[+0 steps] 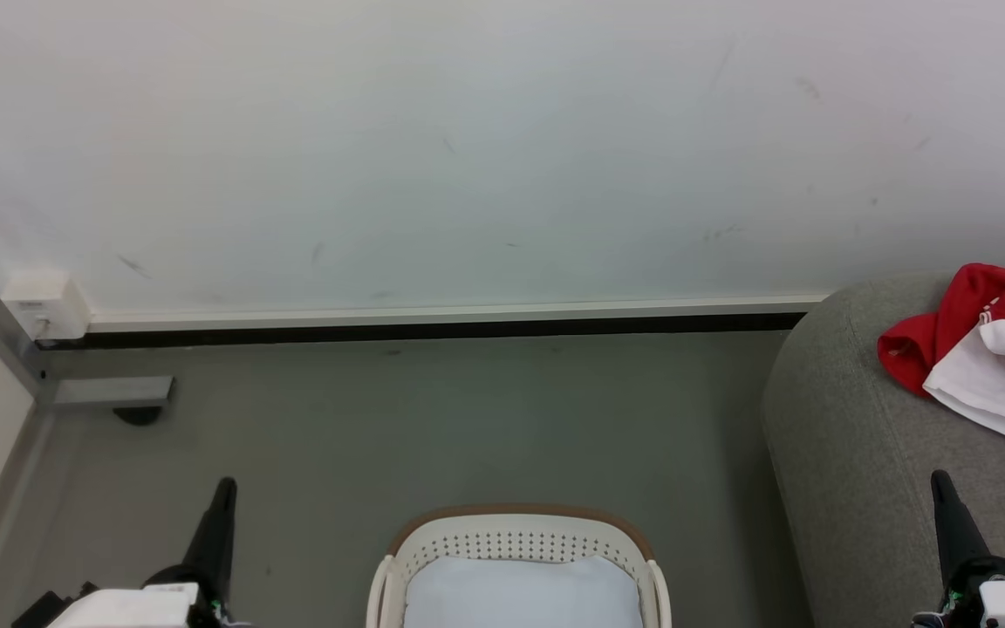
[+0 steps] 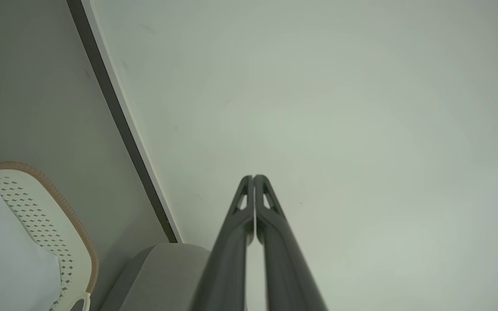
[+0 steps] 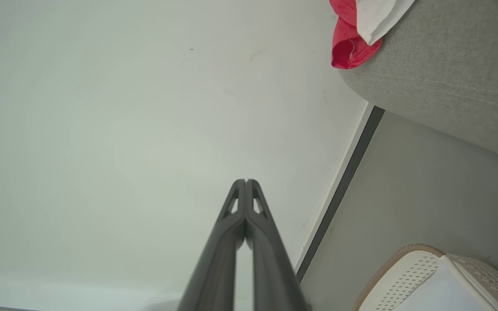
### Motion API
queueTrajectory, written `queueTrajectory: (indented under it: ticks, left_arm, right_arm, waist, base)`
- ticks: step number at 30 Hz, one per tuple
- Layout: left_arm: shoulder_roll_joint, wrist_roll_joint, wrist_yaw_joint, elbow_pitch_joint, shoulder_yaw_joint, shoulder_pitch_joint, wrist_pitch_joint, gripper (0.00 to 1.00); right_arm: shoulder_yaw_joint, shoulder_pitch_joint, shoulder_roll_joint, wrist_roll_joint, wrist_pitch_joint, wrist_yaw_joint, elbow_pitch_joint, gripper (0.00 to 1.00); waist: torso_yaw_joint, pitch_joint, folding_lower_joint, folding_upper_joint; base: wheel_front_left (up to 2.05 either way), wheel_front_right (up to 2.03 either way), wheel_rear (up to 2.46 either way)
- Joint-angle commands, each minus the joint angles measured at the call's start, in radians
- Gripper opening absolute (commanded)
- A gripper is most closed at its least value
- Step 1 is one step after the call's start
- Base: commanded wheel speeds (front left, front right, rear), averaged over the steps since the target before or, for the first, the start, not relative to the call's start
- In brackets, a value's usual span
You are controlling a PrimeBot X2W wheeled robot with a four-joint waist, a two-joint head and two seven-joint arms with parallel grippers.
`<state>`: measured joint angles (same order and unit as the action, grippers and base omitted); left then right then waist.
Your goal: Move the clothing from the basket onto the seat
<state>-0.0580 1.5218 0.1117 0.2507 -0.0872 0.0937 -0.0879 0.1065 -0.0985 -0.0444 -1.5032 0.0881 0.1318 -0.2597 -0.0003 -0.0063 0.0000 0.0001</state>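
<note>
Located basket [image 1: 516, 545] on floor [image 1: 468, 419], bottom centre of head view, near side cut off by the frame edge. Inside it: pale cloth [image 1: 520, 593], lying flat across the visible well. One item or several, cannot tell.

Located seat [image 1: 860, 453] on robot's right of basket, apart from it, strip of floor between. Already on seat, toward its far right: red garment [image 1: 947, 331] with white garment [image 1: 991, 384] overlapping it, both bunched.

Left gripper [image 1: 225, 485]: fingers pressed together, nothing held, above floor to the left of basket. Right gripper [image 1: 940, 478]: likewise closed tip to tip and empty, seen against seat's left part. Both pointing toward wall [image 1: 468, 157]. Closure confirmed in both wrist views.

Key relation: cloth midway between the two grippers, below and behind the fingertips — back toward robot's body. Offset to either arm about equal in head view. Right arm on the seat side, so judged better placed for the carry. Long axis of cloth not readable.

Judged step: reach into basket not yet begun. Next move likely to need fingers parted, wrist tipped down, pull-back toward basket's middle. Risks — pinching only a top layer, or catching brown rim [image 1: 516, 508].
</note>
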Motion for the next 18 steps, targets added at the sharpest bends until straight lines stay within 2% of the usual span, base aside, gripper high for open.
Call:
queueTrajectory:
  ticks: [1, 18]
  left_arm:
    - [0.0, 0.021, 0.006, -0.004, -0.01, 0.012, -0.007, 0.0]
    - [0.008, 0.097, 0.022, -0.007, -0.032, 0.02, -0.03, 0.0]
  right_arm:
    - [0.005, -0.011, -0.009, -0.027, 0.007, -0.002, 0.008, 0.0]
    - [0.01, -0.016, -0.009, -0.11, 0.03, -0.002, 0.019, 0.0]
  waist:
    - [0.0, 0.001, 0.0, -0.0001]
    - [0.0, 0.009, 0.0, -0.0001]
  base:
    - [0.0, 0.0, 0.0]
    - [0.0, 0.0, 0.0]
